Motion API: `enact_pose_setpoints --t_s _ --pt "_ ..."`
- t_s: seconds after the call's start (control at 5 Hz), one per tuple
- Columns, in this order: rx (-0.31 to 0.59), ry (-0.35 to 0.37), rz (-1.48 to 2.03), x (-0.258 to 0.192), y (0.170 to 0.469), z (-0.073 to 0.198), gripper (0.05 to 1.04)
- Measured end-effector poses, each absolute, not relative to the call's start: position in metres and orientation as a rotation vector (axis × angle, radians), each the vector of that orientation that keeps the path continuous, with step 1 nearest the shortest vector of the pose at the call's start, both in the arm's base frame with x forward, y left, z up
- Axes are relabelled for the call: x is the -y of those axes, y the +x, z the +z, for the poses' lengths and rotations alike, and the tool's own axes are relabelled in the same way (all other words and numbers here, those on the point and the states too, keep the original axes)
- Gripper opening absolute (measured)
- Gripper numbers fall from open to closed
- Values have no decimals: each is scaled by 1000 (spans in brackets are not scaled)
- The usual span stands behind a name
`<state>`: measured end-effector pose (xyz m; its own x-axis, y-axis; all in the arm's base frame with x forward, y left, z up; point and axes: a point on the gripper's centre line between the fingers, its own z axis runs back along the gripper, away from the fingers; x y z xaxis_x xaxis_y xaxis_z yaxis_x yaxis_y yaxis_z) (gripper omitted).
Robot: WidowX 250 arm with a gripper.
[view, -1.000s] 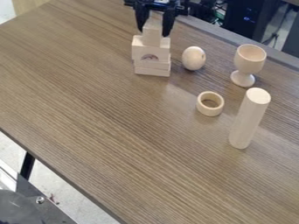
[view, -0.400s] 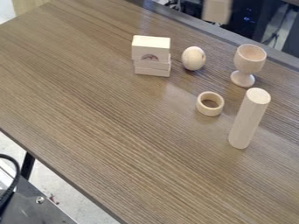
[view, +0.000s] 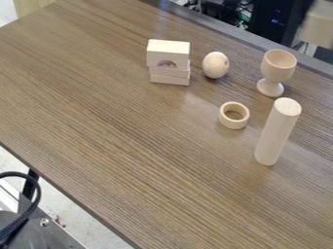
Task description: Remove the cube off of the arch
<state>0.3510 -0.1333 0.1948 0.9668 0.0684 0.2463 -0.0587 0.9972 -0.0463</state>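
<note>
One upright cylinder (view: 278, 133): your low sweep could topple it | goblet (view: 278, 68), near the table's (view: 117, 136) far edge: same risk | arch (view: 168, 54): bare-topped | cube (view: 317, 30): seemingly aloft beyond that edge; you can't tell the gripper's state; slippage could drop it floorward.

No text, label, brand, number or sign can be read
</note>
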Motion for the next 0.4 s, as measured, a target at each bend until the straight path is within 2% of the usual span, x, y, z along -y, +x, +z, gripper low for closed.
enact_pose_setpoints --t_s 0.2,0.4 --pt "216 -59 14 160 348 182 570" --pt "146 -56 9 176 348 154 570"
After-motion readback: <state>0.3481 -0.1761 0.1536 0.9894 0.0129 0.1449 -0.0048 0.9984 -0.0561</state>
